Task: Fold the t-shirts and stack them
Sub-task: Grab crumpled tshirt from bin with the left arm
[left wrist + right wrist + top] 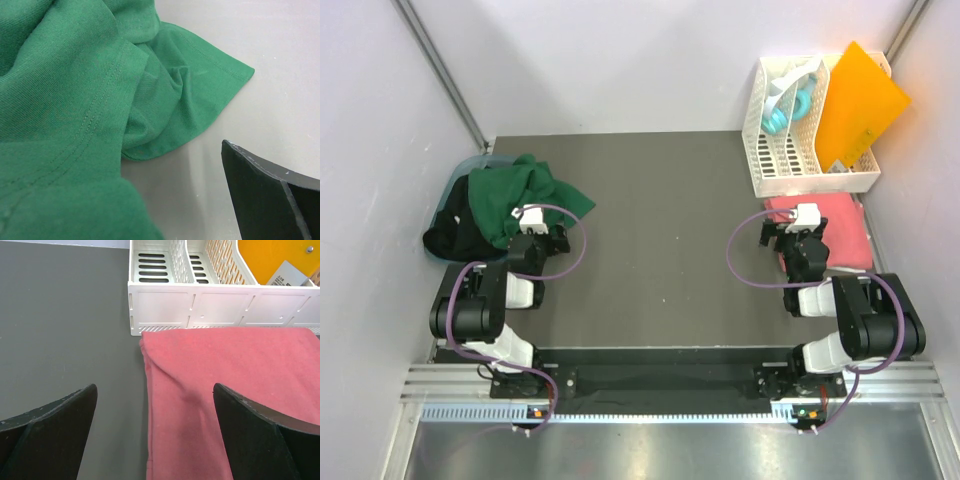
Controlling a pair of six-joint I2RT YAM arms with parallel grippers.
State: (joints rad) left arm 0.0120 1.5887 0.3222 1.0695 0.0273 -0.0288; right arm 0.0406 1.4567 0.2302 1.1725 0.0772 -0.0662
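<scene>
Now, the left tool point(548, 236) stands spread wide and holds nothing at the near right fringe of the crumpled green t-shirt point(75, 100). That shirt is heaped ahead and to the tool's left, over a black t-shirt point(450, 235) at the bench's point(660, 200) left edge. The right tool point(154, 390), likewise released, hangs over the left edge of the folded pink t-shirt point(235, 370), which lies against the white rack point(200, 310). The left arm looks nearer the unfolded heap.

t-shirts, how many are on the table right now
3. A dark green one crumpled at the left, a black one under it, a coral pink one folded at the right by the white rack. More may hide in the left pile.
</scene>
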